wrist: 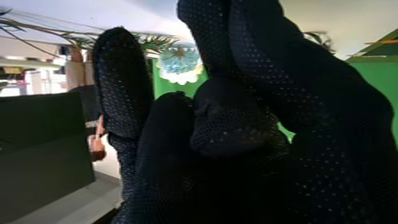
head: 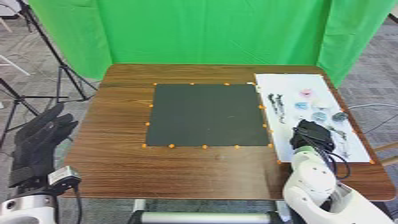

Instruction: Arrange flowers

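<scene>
1. The white sheet lies on the brown desk, at 3 o'clock from the dark mat.
2. On this sheet, the pink flower is near 12 o'clock. Light blue flowers are between it and the right hand.
3. Two dark stems lie side by side at about 10 o'clock of the sheet, and one gray round thing is at 3 o'clock.
4. The right hand is over the sheet, toward its 6 o'clock end. In the right wrist view, its long fingers are curled, with gaps among them. I cannot tell if they touch something.
5. In the same view, one blue flower with white edge appears beyond the fingers, and a green sprig is just beside it.
6. The left hand is at 9 o'clock, just outside the desk's edge. Its fingers are extended and hold nothing.
7. Beyond the desk, at 12 o'clock, hangs a green curtain.
</scene>
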Action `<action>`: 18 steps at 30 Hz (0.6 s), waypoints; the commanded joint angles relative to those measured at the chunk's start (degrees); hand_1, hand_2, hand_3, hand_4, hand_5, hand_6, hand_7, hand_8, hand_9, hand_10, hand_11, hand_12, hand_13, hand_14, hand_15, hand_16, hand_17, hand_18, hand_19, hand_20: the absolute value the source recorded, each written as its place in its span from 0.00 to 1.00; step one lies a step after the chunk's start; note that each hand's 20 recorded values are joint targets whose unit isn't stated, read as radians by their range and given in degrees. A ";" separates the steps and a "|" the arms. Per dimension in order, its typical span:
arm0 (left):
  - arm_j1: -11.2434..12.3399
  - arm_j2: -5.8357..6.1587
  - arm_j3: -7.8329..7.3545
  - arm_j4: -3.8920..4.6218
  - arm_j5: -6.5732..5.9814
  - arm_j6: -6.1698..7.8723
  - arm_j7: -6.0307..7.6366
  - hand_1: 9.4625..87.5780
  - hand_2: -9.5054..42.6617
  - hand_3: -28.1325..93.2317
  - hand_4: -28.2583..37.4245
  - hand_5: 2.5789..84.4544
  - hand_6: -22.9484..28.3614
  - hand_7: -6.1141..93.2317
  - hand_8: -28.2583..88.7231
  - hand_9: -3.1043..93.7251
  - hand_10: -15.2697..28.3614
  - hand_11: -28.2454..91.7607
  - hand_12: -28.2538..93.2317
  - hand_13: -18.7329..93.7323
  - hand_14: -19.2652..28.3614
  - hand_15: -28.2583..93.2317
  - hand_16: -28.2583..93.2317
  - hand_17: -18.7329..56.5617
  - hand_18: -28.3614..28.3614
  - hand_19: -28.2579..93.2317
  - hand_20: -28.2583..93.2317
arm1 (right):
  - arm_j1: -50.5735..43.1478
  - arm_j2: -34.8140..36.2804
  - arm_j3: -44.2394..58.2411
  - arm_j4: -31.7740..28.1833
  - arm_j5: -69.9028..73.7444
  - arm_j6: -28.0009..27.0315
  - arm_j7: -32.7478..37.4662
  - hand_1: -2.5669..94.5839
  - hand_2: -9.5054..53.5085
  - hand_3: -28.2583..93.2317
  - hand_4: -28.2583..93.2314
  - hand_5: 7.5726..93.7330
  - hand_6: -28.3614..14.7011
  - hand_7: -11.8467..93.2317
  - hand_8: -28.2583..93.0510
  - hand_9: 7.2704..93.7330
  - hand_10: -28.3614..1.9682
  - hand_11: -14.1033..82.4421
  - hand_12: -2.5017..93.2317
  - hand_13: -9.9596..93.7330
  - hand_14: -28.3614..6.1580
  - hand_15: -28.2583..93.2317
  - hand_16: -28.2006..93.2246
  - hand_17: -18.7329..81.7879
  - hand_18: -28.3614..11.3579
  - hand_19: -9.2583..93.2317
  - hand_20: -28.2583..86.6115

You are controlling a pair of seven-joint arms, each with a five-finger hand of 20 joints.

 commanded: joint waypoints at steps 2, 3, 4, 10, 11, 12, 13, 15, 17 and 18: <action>1.19 0.73 0.39 -0.19 -1.09 0.42 1.42 0.21 0.25 0.90 0.13 0.44 0.61 0.22 0.15 0.41 0.80 0.52 0.29 0.39 0.97 0.74 0.10 0.13 0.89 0.71 0.24 | -3.58 -0.49 -2.49 2.89 4.21 2.10 -2.31 0.62 0.00 0.82 0.01 0.94 0.54 0.30 0.36 0.99 0.70 0.84 0.37 1.00 0.69 0.91 0.43 0.69 0.26 1.00 0.16; 1.03 0.93 0.50 -0.11 -1.15 0.49 1.65 0.21 0.25 0.90 0.13 0.44 0.61 0.22 0.15 0.41 0.80 0.52 0.29 0.39 0.97 0.74 0.10 0.13 0.89 0.71 0.24 | -3.13 -0.24 -2.69 2.63 4.18 2.46 -2.12 0.62 0.00 0.82 0.01 0.95 0.53 0.30 0.36 0.99 0.70 0.84 0.37 1.00 0.69 0.91 0.43 0.69 0.26 1.00 0.16; 1.19 1.16 0.39 -0.18 -1.16 0.51 1.52 0.21 0.25 0.90 0.13 0.44 0.61 0.22 0.15 0.41 0.80 0.52 0.29 0.39 0.97 0.74 0.10 0.13 0.89 0.71 0.24 | -3.17 -0.04 -2.53 2.29 4.00 2.68 -2.21 0.62 0.00 0.83 0.01 0.95 0.53 0.30 0.37 1.00 0.71 0.84 0.37 1.00 0.69 0.92 0.42 0.69 0.26 1.00 0.16; 1.38 2.11 0.63 -0.13 -2.21 1.03 2.65 0.21 0.25 0.91 0.13 0.44 0.61 0.22 0.15 0.41 0.80 0.52 0.29 0.39 0.97 0.74 0.10 0.13 0.89 0.71 0.24 | -2.05 1.39 -2.55 0.67 3.77 4.95 -2.35 0.62 0.00 0.83 0.02 0.95 0.52 0.30 0.38 1.00 0.71 0.84 0.37 1.00 0.69 0.92 0.42 0.69 0.25 1.00 0.16; 1.46 2.23 0.65 -0.16 -2.33 1.04 2.75 0.21 0.25 0.90 0.13 0.43 0.61 0.22 0.15 0.41 0.80 0.52 0.29 0.39 0.97 0.74 0.10 0.13 0.89 0.71 0.24 | -1.94 1.60 -2.56 0.42 3.57 5.30 -2.39 0.62 0.00 0.83 0.02 0.96 0.51 0.30 0.38 1.00 0.71 0.84 0.37 1.00 0.69 0.92 0.42 0.69 0.25 1.00 0.17; 1.56 2.43 0.76 -0.14 -2.65 1.18 3.15 0.21 0.25 0.90 0.13 0.44 0.61 0.22 0.15 0.41 0.80 0.52 0.29 0.39 0.97 0.74 0.10 0.13 0.89 0.71 0.24 | -1.73 1.73 -2.59 0.26 3.26 5.59 -2.46 0.62 0.00 0.83 0.02 0.96 0.51 0.29 0.38 1.00 0.71 0.84 0.37 1.00 0.69 0.92 0.42 0.69 0.25 1.00 0.17; 1.48 2.45 0.82 -0.08 -2.72 1.23 3.21 0.21 0.25 0.90 0.13 0.44 0.61 0.22 0.15 0.41 0.80 0.52 0.29 0.39 0.97 0.74 0.10 0.13 0.89 0.71 0.24 | -1.48 1.78 -2.59 0.05 3.15 5.77 -2.41 0.62 0.00 0.83 0.03 0.96 0.51 0.29 0.38 1.00 0.71 0.84 0.37 1.00 0.69 0.92 0.42 0.69 0.25 1.00 0.17; 1.53 2.65 0.86 -0.09 -2.99 1.29 3.43 0.21 0.25 0.91 0.13 0.43 0.61 0.22 0.15 0.41 0.80 0.52 0.29 0.39 0.97 0.74 0.10 0.13 0.89 0.71 0.24 | -0.98 2.26 -2.76 -0.35 2.87 6.45 -2.28 0.62 0.00 0.83 0.03 0.96 0.51 0.29 0.38 1.00 0.71 0.84 0.37 1.00 0.69 0.92 0.42 0.69 0.25 1.00 0.17; 1.80 3.04 0.93 -0.17 -3.56 1.67 4.05 0.21 0.25 0.90 0.13 0.43 0.61 0.22 0.15 0.41 0.80 0.52 0.29 0.39 0.97 0.74 0.10 0.13 0.89 0.71 0.24 | -0.49 2.46 -2.60 -0.61 2.73 6.69 -2.47 0.62 0.00 0.83 0.03 0.96 0.51 0.29 0.38 1.00 0.71 0.84 0.37 1.00 0.69 0.92 0.42 0.68 0.25 1.00 0.17; 1.66 3.15 0.99 -0.08 -3.62 1.61 4.16 0.21 0.25 0.91 0.13 0.43 0.61 0.22 0.15 0.41 0.80 0.52 0.29 0.39 0.97 0.74 0.10 0.13 0.89 0.71 0.24 | 0.03 2.89 -2.93 -0.83 2.85 7.31 -2.17 0.62 0.00 0.83 0.03 0.96 0.51 0.29 0.38 1.00 0.71 0.84 0.37 1.00 0.69 0.92 0.42 0.68 0.25 1.00 0.17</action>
